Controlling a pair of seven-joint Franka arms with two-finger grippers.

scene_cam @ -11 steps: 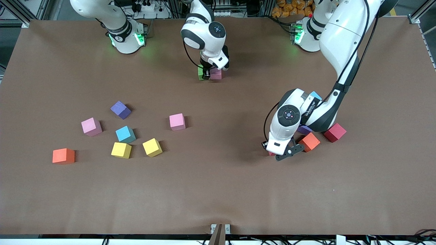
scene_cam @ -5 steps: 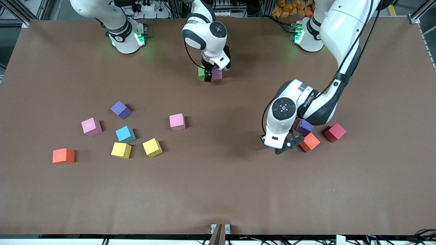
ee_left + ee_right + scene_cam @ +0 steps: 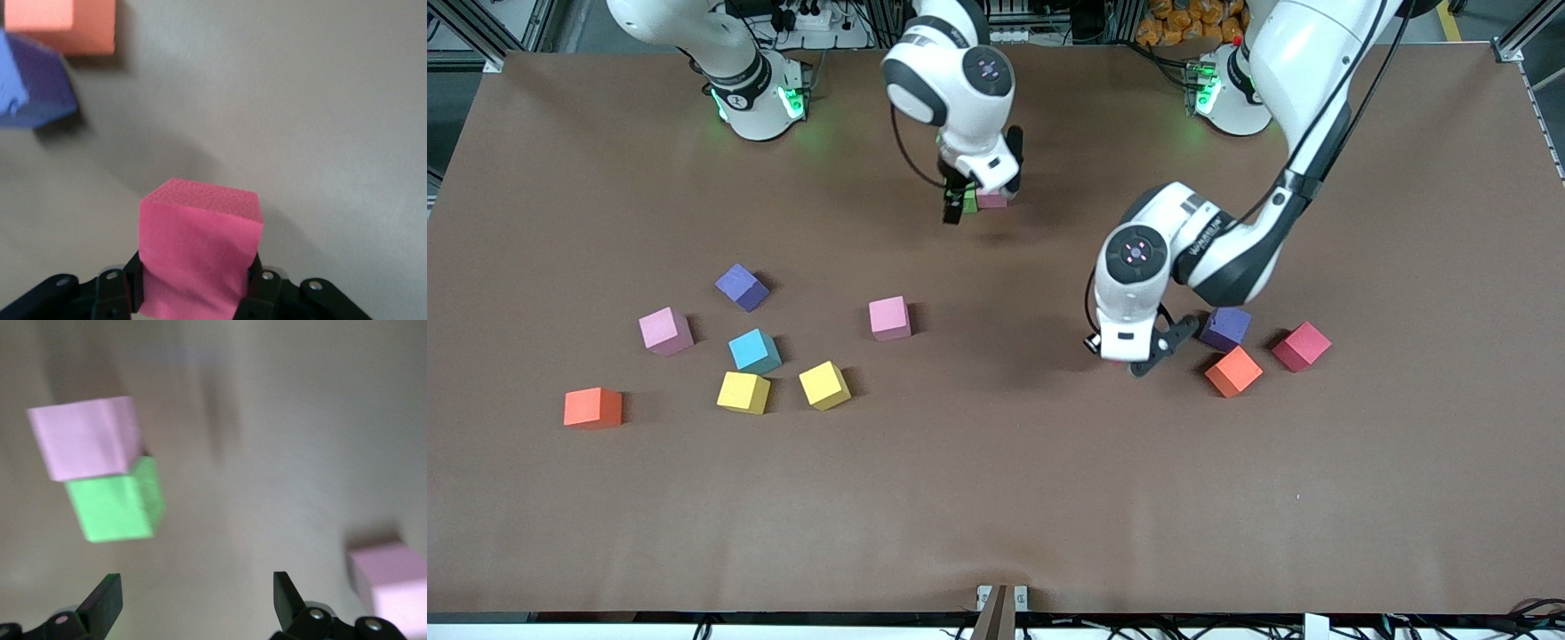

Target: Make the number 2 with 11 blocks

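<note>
Paired blocks: touching, on the table near the arms' bases.
Seven-block cluster: toward the right arm's end.
Three-block cluster: toward the left arm's end.

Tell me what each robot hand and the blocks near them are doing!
left hand: shut on the hot pink block, up off the table.
right hand: open, holding nothing.
green block: on the table, touching the pale pink block.
</note>
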